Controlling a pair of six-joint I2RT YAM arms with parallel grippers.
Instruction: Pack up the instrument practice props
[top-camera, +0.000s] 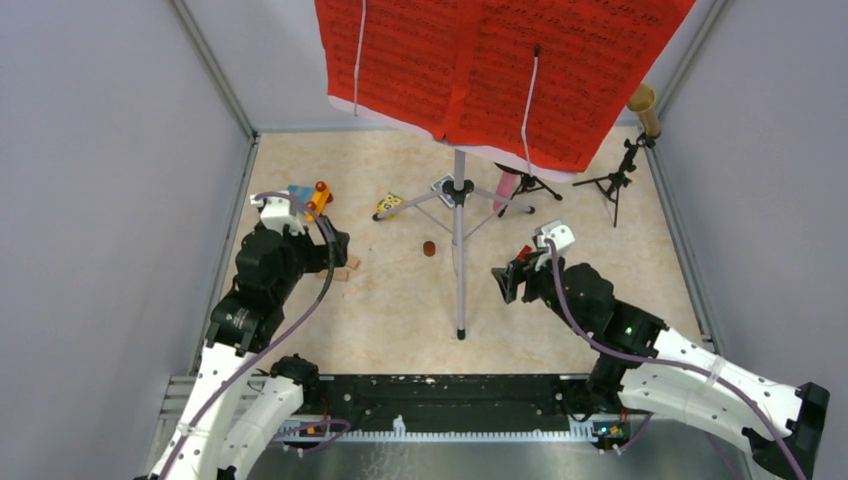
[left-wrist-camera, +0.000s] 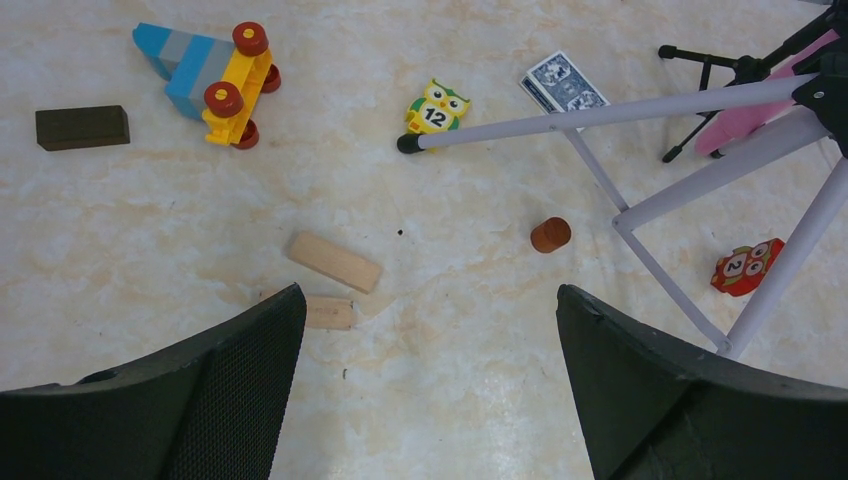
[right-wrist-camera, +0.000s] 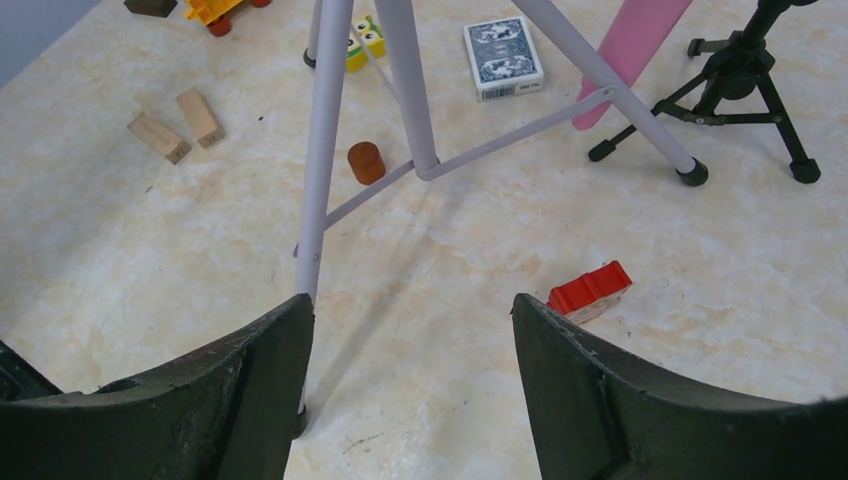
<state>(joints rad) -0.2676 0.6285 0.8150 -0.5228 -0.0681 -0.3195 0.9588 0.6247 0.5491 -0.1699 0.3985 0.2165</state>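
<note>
Worktop (top-camera: 400, 310): beige marbled surface, grey walls on three sides.

Step in hand: opening approach, by my reading. Nothing looks packed, and no box or bag is in view.
- Silver tripod pole (top-camera: 459, 250) stands mid-worktop. It carries the grey sheet-music tray (top-camera: 400, 119), and the red sheet-music pages (top-camera: 500, 60) are spread on that.
- Pink microphone (right-wrist-camera: 630, 45) and gold microphone (top-camera: 644, 105) are each up on a small black mic tripod (top-camera: 612, 185), back right.
- Left tool (left-wrist-camera: 430, 300): jaws wide apart, empty, over two pale wooden blocks (left-wrist-camera: 334, 262).
- Right tool (right-wrist-camera: 410, 305): jaws apart, empty. The near stand leg runs just beside one finger.

Next move, a judgement: the right tool is best placed for the stand. The loose pages probably want lifting off first, because a tug on the leg could tip the top-heavy tray.

Legible:
- "12" on the yellow owl tile (left-wrist-camera: 437, 108).
- "2" on the red owl tile (left-wrist-camera: 745, 268).
- The blue playing-card deck (right-wrist-camera: 502, 57) shows a patterned back and a barcode end.
- The music notation is too fine to read.
</note>
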